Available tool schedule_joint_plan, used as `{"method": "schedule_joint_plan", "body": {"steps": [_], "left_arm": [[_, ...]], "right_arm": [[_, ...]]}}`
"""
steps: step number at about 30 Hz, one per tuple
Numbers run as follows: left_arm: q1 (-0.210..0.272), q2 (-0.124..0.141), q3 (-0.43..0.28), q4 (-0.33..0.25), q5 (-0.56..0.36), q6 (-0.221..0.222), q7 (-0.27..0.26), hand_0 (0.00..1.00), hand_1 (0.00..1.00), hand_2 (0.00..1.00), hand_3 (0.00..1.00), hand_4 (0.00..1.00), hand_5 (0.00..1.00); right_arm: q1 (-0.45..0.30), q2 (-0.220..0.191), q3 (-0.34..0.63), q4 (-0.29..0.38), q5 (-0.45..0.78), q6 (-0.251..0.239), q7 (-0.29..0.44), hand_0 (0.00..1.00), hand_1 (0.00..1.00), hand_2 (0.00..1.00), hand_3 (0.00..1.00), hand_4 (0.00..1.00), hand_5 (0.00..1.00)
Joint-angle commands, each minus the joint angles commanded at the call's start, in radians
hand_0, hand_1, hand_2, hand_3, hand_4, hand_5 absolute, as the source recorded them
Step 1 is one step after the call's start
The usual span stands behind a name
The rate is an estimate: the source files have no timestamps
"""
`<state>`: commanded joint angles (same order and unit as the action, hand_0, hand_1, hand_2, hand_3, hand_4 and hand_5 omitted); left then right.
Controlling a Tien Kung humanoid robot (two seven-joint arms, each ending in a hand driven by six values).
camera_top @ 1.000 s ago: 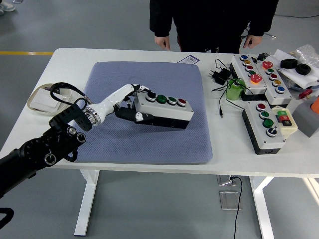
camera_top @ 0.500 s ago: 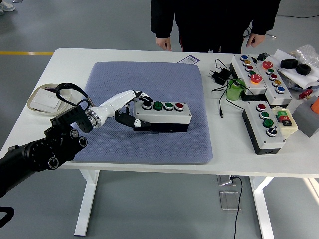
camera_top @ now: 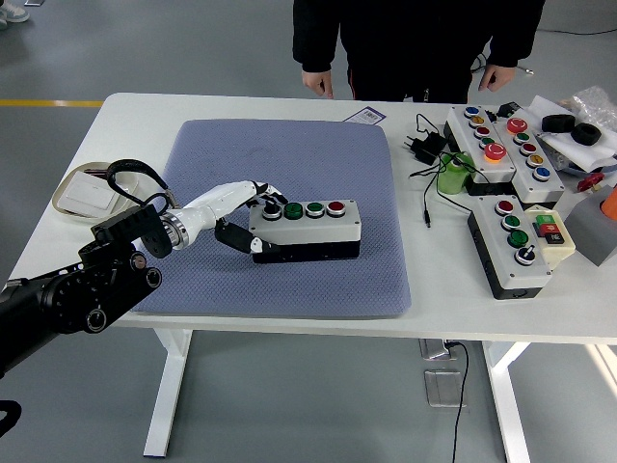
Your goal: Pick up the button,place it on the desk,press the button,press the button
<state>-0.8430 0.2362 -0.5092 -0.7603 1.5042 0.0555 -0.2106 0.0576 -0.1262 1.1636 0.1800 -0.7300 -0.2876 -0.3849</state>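
Grey and rigid, the button box (camera_top: 307, 229) sat flat on the blue mat (camera_top: 289, 145), left hand (camera_top: 253, 217) letting go of its left end, likely the firmest hold.

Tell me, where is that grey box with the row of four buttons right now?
The grey four-button box sits on the blue-grey padded mat at mid-table, being released at its left end by the robot's left hand.

Grey button box (camera_top: 307, 231) with black, green and red caps, blue-grey dimpled mat (camera_top: 318, 154), white table (camera_top: 125, 116).
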Motion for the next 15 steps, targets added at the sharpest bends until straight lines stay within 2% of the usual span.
{"method": "schedule_joint_plan", "body": {"steps": [1, 2, 7, 8, 13, 14, 15], "left_arm": [[0.001, 0.002, -0.006, -0.004, 0.001, -0.001, 0.000, 0.752, 0.738, 0.750, 0.861, 0.500, 0.002], [0.001, 0.003, -0.008, -0.005, 0.002, -0.001, 0.000, 0.854, 0.824, 0.854, 0.898, 0.772, 0.002], [0.002, 0.009, -0.024, -0.020, -0.007, 0.000, -0.002, 0.854, 0.824, 0.854, 0.898, 0.772, 0.002], [0.003, 0.010, -0.027, -0.023, -0.008, 0.000, -0.003, 0.903, 0.869, 0.923, 0.949, 0.880, 0.065], [0.008, 0.015, -0.047, -0.037, -0.022, -0.014, -0.003, 0.903, 0.869, 0.923, 0.949, 0.880, 0.065], [0.008, 0.016, -0.050, -0.039, -0.023, -0.018, -0.002, 0.951, 0.928, 0.957, 0.991, 0.929, 0.120], [0.012, 0.021, -0.061, -0.050, -0.022, -0.038, 0.004, 0.951, 0.928, 0.957, 0.991, 0.929, 0.120]], "right_arm": [[0.000, 0.000, 0.001, 0.000, 0.000, 0.000, 0.000, 0.643, 0.508, 0.549, 0.590, 0.249, 0.355], [0.001, 0.000, 0.001, 0.000, 0.000, 0.000, 0.001, 0.643, 0.508, 0.549, 0.591, 0.249, 0.356], [0.002, 0.001, 0.002, 0.000, -0.001, 0.001, 0.000, 0.643, 0.508, 0.549, 0.591, 0.249, 0.356], [0.002, 0.001, 0.003, 0.000, -0.001, 0.001, 0.000, 0.643, 0.508, 0.549, 0.590, 0.250, 0.356], [0.003, 0.002, 0.005, 0.000, -0.002, 0.001, 0.001, 0.643, 0.508, 0.549, 0.590, 0.250, 0.356], [0.003, 0.002, 0.005, 0.000, -0.002, 0.001, 0.001, 0.643, 0.508, 0.549, 0.590, 0.250, 0.356], [0.003, 0.003, 0.005, 0.000, -0.001, 0.001, 0.001, 0.643, 0.508, 0.549, 0.590, 0.250, 0.356]]}}
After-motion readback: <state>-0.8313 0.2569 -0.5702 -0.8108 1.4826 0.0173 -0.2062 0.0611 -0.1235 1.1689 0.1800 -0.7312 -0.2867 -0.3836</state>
